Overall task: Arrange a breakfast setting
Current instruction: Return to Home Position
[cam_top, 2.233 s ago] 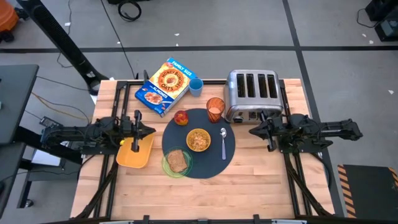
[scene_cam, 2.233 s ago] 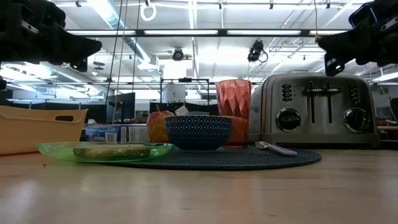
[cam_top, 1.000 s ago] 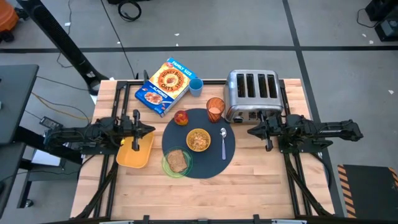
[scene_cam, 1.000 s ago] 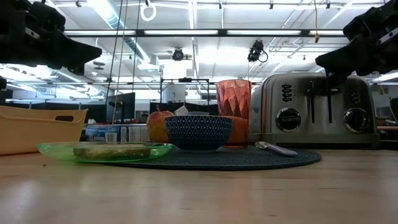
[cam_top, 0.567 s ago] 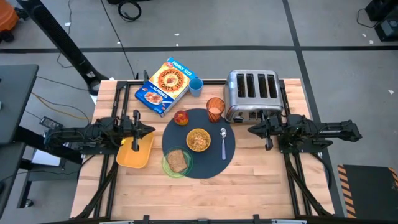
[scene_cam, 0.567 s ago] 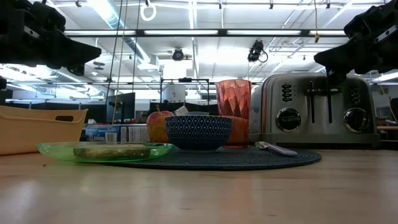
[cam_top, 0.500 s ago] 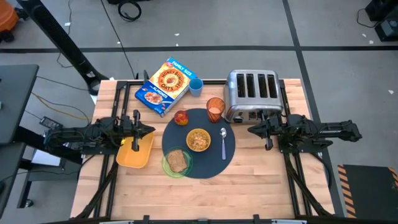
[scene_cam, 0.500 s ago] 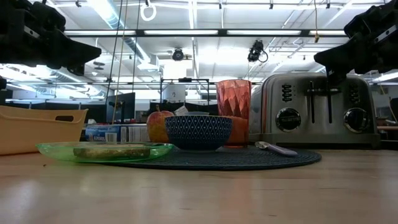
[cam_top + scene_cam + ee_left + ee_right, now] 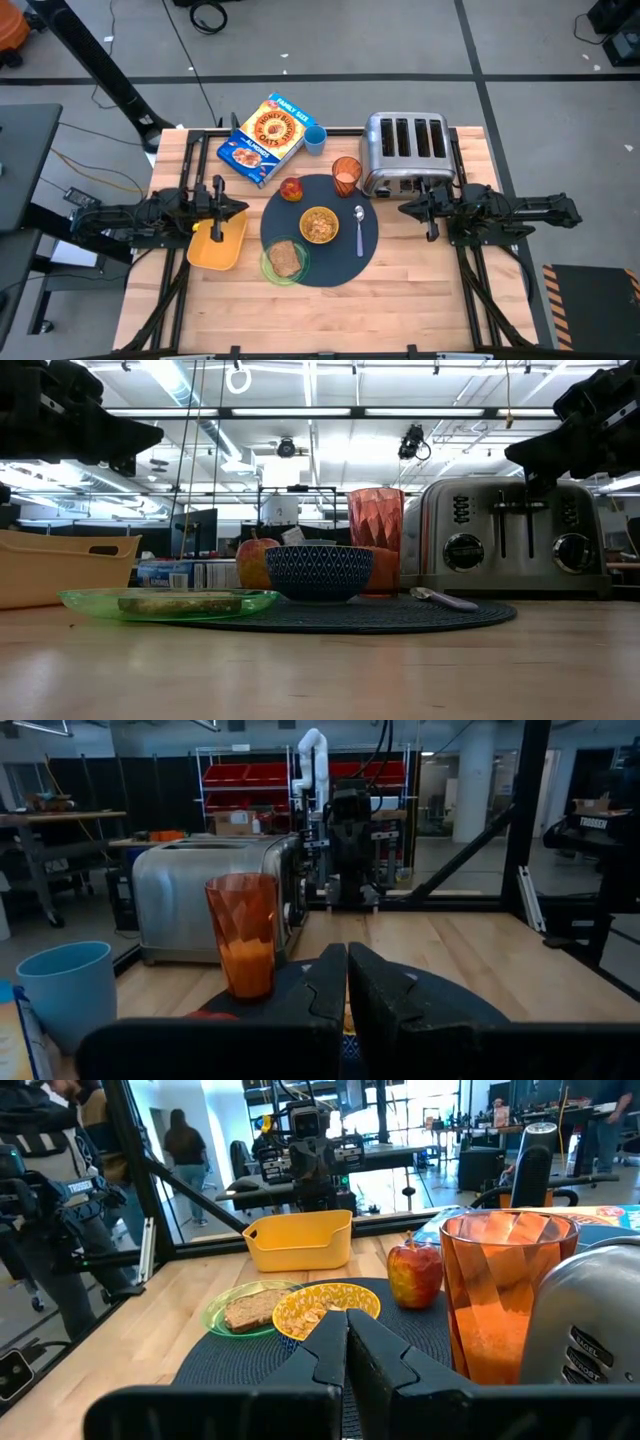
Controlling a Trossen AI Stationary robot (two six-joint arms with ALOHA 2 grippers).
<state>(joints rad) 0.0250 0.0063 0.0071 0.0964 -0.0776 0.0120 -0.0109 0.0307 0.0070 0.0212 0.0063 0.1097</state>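
Observation:
A dark round mat (image 9: 335, 262) lies at the table's middle. On it stand a cereal bowl (image 9: 319, 225) and a spoon (image 9: 359, 228) to the bowl's right. An orange-brown cup (image 9: 346, 176) and a red apple (image 9: 291, 189) sit at the mat's far rim. A green plate (image 9: 268, 266) with a toast slice (image 9: 286, 258) overlaps the mat's near left rim. My left gripper (image 9: 245, 208) hovers shut left of the mat, pointing level toward it. My right gripper (image 9: 403, 209) hovers shut right of the mat. Both sets of fingers (image 9: 330, 982) (image 9: 330, 1348) hold nothing.
A chrome toaster (image 9: 405, 150) stands at the far right, just beyond my right gripper. A cereal box (image 9: 262, 138) and a small blue cup (image 9: 315, 138) sit at the far edge. A yellow bin (image 9: 217, 245) lies under my left gripper. Bare wood spans the table's near side.

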